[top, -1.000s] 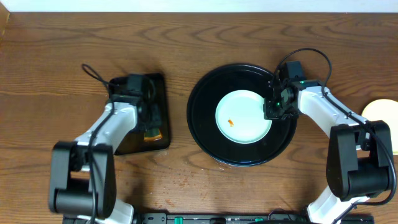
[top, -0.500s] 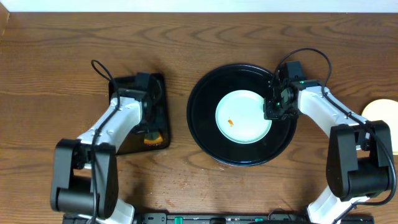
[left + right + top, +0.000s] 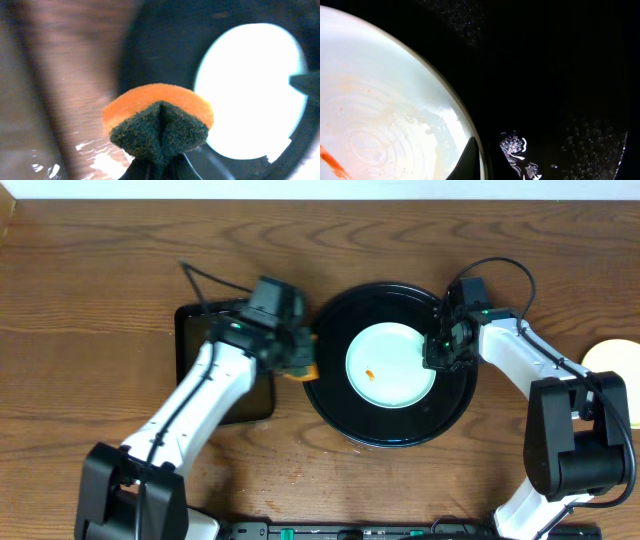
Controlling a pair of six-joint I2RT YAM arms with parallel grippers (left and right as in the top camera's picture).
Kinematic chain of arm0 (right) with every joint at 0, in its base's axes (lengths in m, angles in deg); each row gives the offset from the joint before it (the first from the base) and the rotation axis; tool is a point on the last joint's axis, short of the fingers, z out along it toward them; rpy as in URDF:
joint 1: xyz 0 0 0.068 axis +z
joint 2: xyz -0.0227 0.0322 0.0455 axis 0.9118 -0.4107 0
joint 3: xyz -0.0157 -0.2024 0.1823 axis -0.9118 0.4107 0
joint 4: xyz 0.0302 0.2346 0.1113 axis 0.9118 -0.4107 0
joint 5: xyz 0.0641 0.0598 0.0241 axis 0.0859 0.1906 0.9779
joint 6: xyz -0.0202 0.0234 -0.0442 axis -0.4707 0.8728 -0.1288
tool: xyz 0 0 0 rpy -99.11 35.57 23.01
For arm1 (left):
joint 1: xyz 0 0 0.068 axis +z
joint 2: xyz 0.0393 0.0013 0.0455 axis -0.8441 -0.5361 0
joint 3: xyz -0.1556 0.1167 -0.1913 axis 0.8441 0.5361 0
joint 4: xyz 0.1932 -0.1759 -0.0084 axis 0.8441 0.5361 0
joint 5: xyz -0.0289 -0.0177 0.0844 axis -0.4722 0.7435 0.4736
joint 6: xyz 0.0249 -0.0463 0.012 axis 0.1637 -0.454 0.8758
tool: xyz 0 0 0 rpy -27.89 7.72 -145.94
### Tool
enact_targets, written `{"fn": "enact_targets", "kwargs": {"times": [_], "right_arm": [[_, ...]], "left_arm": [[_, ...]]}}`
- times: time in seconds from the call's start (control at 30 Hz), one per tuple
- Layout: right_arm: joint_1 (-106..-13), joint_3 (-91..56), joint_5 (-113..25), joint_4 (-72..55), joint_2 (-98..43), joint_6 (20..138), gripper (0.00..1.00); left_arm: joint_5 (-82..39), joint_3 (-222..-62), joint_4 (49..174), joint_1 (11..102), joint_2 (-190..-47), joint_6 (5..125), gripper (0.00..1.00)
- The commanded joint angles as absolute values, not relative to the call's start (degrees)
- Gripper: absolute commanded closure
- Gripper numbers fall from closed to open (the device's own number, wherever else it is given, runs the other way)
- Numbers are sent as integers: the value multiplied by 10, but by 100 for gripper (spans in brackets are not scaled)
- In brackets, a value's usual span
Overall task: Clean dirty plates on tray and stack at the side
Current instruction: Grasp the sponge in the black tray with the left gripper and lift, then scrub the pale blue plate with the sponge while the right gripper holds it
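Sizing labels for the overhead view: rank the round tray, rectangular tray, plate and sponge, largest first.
1. Round tray
2. Rectangular tray, partly hidden
3. Plate
4. Sponge

even light is covering the table (image 3: 100, 280). blur is smearing the left wrist background behind the sponge (image 3: 159, 120). glare is glinting off the tray (image 3: 560, 100).

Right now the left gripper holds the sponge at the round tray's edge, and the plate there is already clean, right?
Not clean: the overhead view shows an orange smear on the plate. The left gripper does hold the sponge at the tray edge.
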State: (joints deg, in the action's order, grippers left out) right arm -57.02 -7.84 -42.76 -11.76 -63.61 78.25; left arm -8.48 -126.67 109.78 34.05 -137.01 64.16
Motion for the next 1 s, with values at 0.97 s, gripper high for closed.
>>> {"fn": "enact_targets", "kwargs": {"times": [0.97], "right_arm": [[-549,-64,-461,-124,-680,810,99]], "left_arm": [[0,-1277,842,170,-1630,563,93]]}}
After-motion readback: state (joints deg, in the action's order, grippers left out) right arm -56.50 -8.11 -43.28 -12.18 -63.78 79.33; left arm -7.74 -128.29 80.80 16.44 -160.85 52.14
